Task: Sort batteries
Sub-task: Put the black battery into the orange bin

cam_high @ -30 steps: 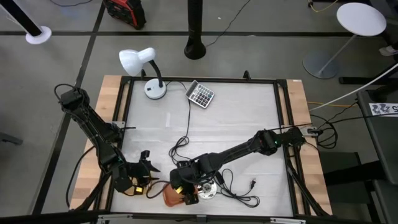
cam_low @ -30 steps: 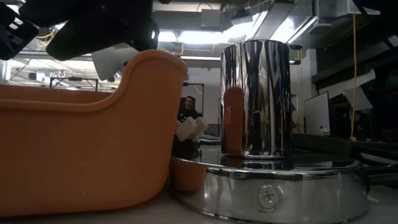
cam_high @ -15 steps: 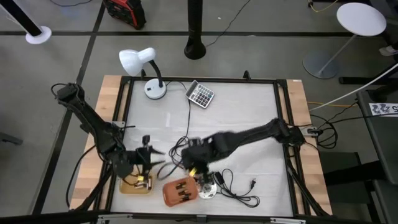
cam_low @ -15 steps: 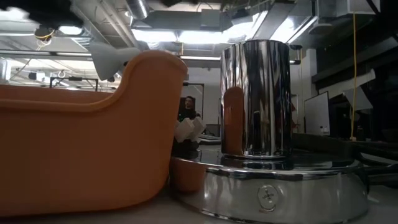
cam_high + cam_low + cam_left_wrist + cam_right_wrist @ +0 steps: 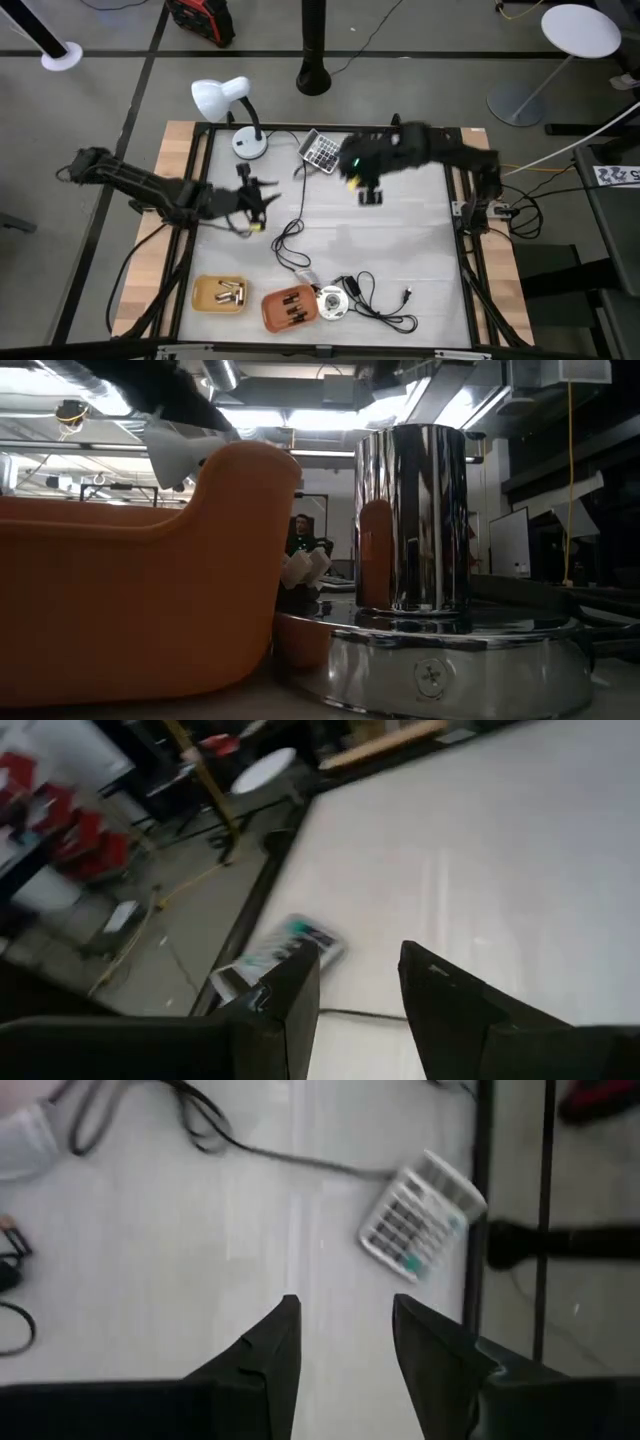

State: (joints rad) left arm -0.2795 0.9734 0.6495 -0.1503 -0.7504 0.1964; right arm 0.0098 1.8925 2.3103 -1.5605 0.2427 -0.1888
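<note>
Silvery batteries (image 5: 232,293) lie in a tan tray (image 5: 205,296) near the table's near edge. Dark thin batteries (image 5: 296,305) lie in an orange tray (image 5: 272,316) beside it; the low view shows that tray's wall (image 5: 130,590) close up. My left gripper (image 5: 252,198) hangs over the table's left middle, open and empty (image 5: 357,960). My right gripper (image 5: 368,192) is over the far middle, blurred, just right of the calculator (image 5: 322,150). It is also open and empty (image 5: 345,1308).
A white desk lamp (image 5: 225,100) stands at the far left corner, its cable (image 5: 300,215) running down the table's middle. A shiny chrome cylinder on a round base (image 5: 415,520) sits right of the orange tray. Black cables with plugs (image 5: 385,300) lie near right. A person (image 5: 300,535) shows far behind.
Both arms have left the trays at the near edge and swung up and toward the far edge. The left gripper has gone from the tan tray to the table's left middle. The right gripper has gone from over the orange tray to beside the calculator, moving fast.
</note>
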